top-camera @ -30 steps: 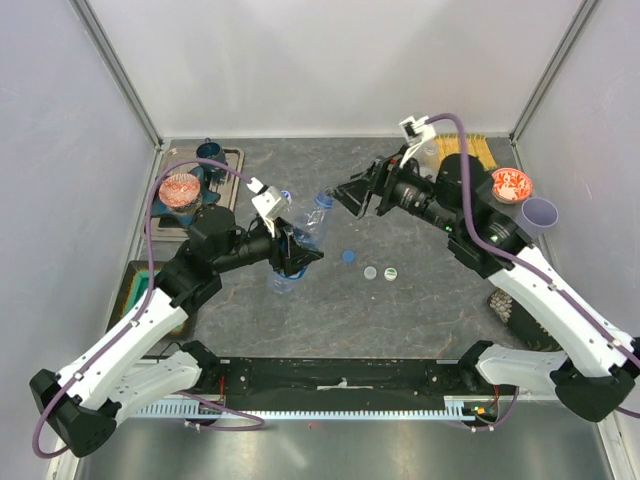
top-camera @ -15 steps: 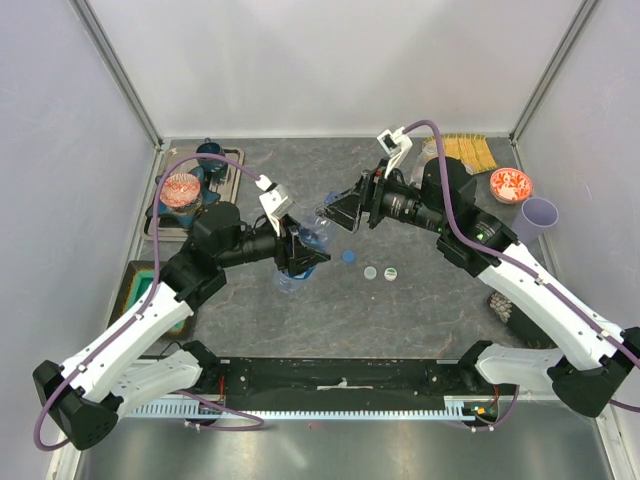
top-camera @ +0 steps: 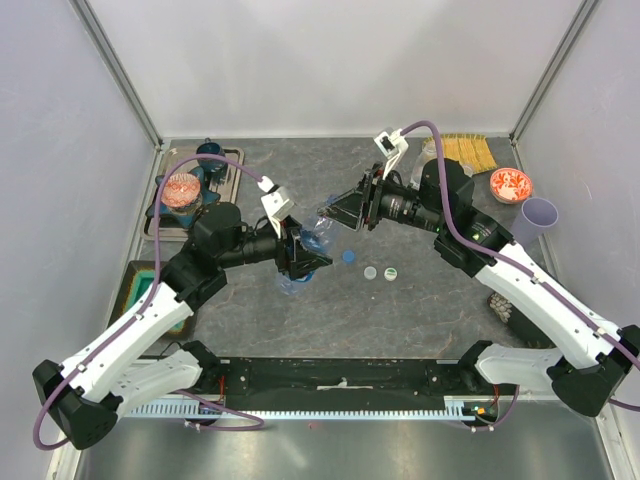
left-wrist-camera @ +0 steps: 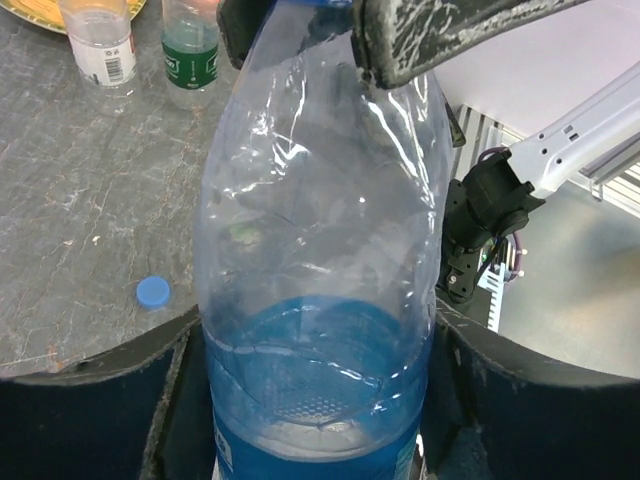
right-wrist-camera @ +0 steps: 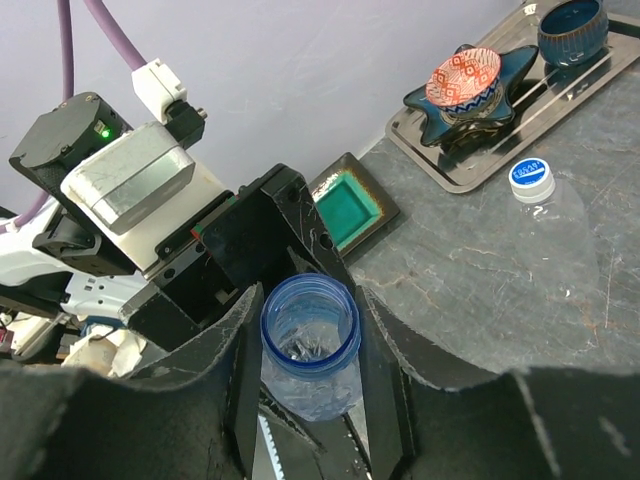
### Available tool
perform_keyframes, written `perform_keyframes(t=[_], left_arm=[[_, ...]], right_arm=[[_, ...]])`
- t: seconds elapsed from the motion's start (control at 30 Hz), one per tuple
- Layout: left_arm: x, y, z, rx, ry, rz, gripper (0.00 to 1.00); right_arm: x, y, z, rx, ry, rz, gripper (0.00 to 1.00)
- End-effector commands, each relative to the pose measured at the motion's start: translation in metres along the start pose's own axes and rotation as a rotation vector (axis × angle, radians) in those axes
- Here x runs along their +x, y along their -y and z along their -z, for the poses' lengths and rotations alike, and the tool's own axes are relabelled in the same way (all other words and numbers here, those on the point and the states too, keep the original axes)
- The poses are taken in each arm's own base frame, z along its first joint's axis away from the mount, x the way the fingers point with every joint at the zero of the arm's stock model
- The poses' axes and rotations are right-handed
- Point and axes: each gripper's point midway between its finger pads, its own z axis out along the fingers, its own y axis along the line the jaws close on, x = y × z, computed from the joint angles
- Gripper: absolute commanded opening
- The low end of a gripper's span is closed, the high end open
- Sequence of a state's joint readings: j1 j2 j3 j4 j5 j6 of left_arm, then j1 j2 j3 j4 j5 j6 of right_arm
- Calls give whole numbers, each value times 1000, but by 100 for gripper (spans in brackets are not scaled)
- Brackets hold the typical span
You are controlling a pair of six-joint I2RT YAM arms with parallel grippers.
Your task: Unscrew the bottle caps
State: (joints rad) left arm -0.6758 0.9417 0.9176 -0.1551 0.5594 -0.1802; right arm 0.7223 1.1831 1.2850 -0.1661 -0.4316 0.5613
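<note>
Blue-labelled bottle (left-wrist-camera: 320,250) mid-table, held off upright between both arms. Long axis slanted, running near-left to far-right: base low at near-left, neck higher at far-right and pointing straight into the right gripper (right-wrist-camera: 310,340). Can't tell whether the base touches the table (top-camera: 420,310).

Held round the labelled lower body by the left gripper (top-camera: 303,258), fingers opening on both sides.

Pinched at the neck end by the right gripper, set narrow, with a finger against each side of the blue-tinted ring. Viewed end-on from the right wrist; looks see-through, so can't tell whether that is a cap or a bare mouth.

Three loose caps flat on the table just right of the held bottle: blue cap (top-camera: 348,256), pale cap (top-camera: 370,272), green-and-white cap (top-camera: 390,271), the last two side by side.

Clear bottle (right-wrist-camera: 550,260) left of the held one, near the tray (right-wrist-camera: 440,172), with white-and-blue cap (right-wrist-camera: 530,175) on.

Green-labelled bottle (left-wrist-camera: 190,45) and white-labelled bottle (left-wrist-camera: 100,40) upright, side by side toward the far right, tops cropped out of the left wrist view.
</note>
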Motion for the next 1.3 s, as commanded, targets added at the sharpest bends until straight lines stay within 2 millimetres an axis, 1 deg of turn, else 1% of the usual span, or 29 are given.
perform_keyframes(t=[0.0,0.03,0.1,0.13,0.17,0.23,0.27,0.3,0.33,0.37,0.4,0.43,0.47,0.53,0.57,0.6,0.63,0.67,0.73,0.77,0.83,0.87,0.9,0.93,0.97,1.03,1.07,1.13,1.27], left_arm=[[-33,-5,8,-76,82,-56,75],[-31,-10,11,-116,69,-41,99],[-41,-25,21,-229,89,-41,99],[-35,-30,26,-276,63,-26,99],[-41,-40,34,-352,77,-28,99],[-46,-46,49,-431,93,-28,99],[-45,-57,61,-516,95,-20,99],[-45,-58,67,-543,104,-14,99],[-52,-59,82,-596,142,-12,99],[-48,-68,94,-671,153,12,99],[-48,-70,102,-706,171,19,99],[-51,-67,115,-728,208,18,99],[-45,-71,120,-759,209,20,99],[-45,-66,131,-760,243,16,99],[-40,-65,131,-751,236,12,99],[-39,-63,132,-741,240,10,99],[-34,-60,130,-722,233,13,99],[-34,-56,131,-705,245,16,99],[-31,-53,130,-679,245,20,99],[-28,-52,129,-674,246,29,99],[-24,-51,127,-661,240,31,99],[-21,-52,126,-661,233,34,99],[-20,-51,126,-658,233,32,99],[-17,-52,125,-658,225,32,99],[-16,-53,125,-660,219,27,99],[-14,-55,125,-667,213,26,99],[-14,-55,125,-669,214,24,99],[-12,-57,124,-672,206,21,99],[-8,-61,118,-674,196,14,99]], right_arm=[[-8,-5,2,-5,31,39,3],[-16,0,4,41,60,53,0],[-28,5,9,99,97,66,0],[-41,15,14,181,143,72,0],[-46,20,16,222,158,84,0],[-62,31,24,319,197,99,0],[-70,52,27,439,236,109,0],[-76,63,30,502,252,115,0],[-82,71,34,562,271,123,0],[-87,95,37,688,300,139,0],[-90,107,40,749,317,145,0],[-97,116,41,806,346,153,0],[-96,140,39,908,354,162,0],[-106,160,38,1001,401,185,0],[-102,178,29,1047,392,201,0],[-104,191,31,1103,402,226,0],[-111,197,26,1110,434,232,0],[-102,216,15,1150,404,244,0],[-110,230,8,1182,427,253,0],[-101,246,-3,1205,403,266,0],[-107,259,-8,1235,439,278,0],[-98,273,-15,1249,421,280,0],[-96,284,-13,1270,414,278,0],[-102,287,-16,1262,453,268,0],[-95,300,-21,1278,436,269,0],[-98,311,-21,1293,442,263,0],[-91,321,-25,1305,421,267,0],[-93,329,-27,1312,419,269,0],[-80,354,-32,1335,381,268,0]])
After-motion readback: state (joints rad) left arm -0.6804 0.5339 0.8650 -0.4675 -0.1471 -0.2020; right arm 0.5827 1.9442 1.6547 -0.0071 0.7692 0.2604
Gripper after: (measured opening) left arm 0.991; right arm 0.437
